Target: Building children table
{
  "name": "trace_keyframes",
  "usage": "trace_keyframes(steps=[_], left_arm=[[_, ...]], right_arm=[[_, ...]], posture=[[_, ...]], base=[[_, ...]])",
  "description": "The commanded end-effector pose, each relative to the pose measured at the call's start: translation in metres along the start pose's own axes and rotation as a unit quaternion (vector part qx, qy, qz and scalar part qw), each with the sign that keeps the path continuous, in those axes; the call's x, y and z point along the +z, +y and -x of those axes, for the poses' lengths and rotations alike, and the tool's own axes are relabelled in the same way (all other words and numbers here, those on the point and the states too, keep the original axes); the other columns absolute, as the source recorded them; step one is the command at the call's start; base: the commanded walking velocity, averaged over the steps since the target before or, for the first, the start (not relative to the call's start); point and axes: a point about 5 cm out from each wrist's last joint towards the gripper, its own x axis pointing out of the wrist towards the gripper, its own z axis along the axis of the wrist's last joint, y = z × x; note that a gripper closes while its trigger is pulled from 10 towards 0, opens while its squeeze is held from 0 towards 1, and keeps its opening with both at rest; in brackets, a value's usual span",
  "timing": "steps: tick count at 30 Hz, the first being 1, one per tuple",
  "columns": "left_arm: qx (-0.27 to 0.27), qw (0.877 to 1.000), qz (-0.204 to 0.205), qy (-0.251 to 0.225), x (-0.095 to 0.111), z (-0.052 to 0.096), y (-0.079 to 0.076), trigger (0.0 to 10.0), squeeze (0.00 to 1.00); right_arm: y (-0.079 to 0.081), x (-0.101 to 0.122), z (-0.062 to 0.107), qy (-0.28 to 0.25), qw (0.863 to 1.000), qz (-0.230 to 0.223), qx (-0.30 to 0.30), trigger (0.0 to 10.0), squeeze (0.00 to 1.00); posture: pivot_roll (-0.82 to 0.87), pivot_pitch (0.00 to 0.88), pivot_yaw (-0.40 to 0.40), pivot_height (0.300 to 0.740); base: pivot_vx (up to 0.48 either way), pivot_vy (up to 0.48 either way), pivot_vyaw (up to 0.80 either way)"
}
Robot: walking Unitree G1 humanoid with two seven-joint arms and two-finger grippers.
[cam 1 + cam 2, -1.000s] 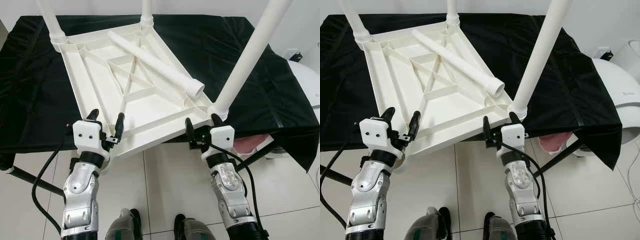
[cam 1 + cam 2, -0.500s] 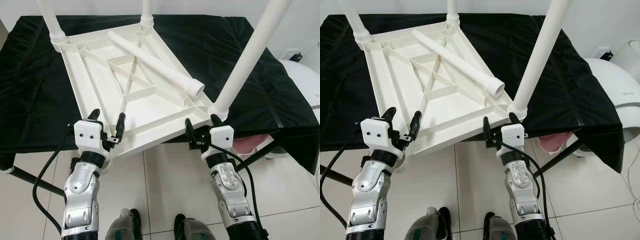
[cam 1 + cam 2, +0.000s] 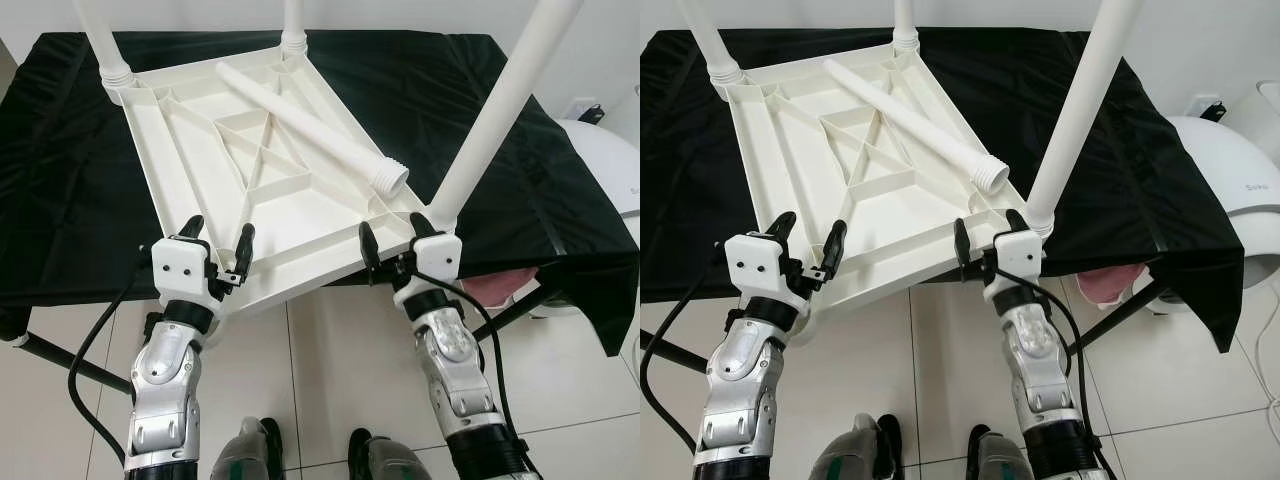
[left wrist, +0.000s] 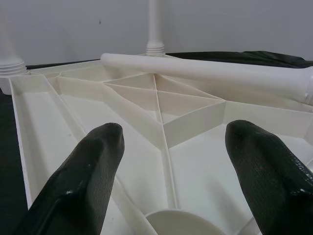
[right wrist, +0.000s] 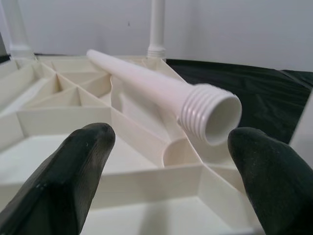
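The loose leg (image 3: pixel 310 125) lies across the ribs of the upturned tabletop (image 3: pixel 190 170), threaded end toward me, on the black-draped surface (image 3: pixel 60 180). Three legs (image 3: pixel 495 115) already stand in their corner sockets. I judge the leg a hollow moulded tube: light, stiff, smooth, likely to roll. Best taken mid-shaft, clear of the threads. My left gripper (image 3: pixel 217 248) and right gripper (image 3: pixel 392 238) sit at the tabletop's near edge, fingers apart, holding nothing.
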Motion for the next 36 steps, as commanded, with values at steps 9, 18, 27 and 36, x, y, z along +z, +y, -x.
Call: trace_keyframes(steps=[9,18,27,36], left_arm=[[0.046,0.999,0.006,0.01,-0.003,0.003,0.001,10.0,0.0],[0.048,0.999,0.007,0.008,-0.001,0.003,0.0,10.0,0.0],[0.046,0.999,0.009,0.007,0.0,0.003,-0.002,10.0,0.0],[0.045,0.999,0.011,0.009,0.0,0.003,-0.003,10.0,0.0]], right_arm=[[0.01,0.0,-0.021,0.034,0.997,-0.071,0.007,10.0,0.0],[0.011,0.001,-0.029,0.061,0.992,-0.107,-0.027,10.0,0.0],[0.012,0.005,-0.033,0.072,0.987,-0.124,-0.074,10.0,0.0],[0.014,0.006,-0.038,0.072,0.986,-0.116,-0.092,10.0,0.0]], posture=[[0.01,0.156,-0.026,0.74],[0.01,0.152,-0.031,0.74],[0.01,0.151,-0.031,0.74],[0.01,0.154,-0.028,0.74]], base=[[0.0,0.0,0.0],[0.0,0.0,0.0],[0.0,0.0,0.0],[0.0,0.0,0.0]])
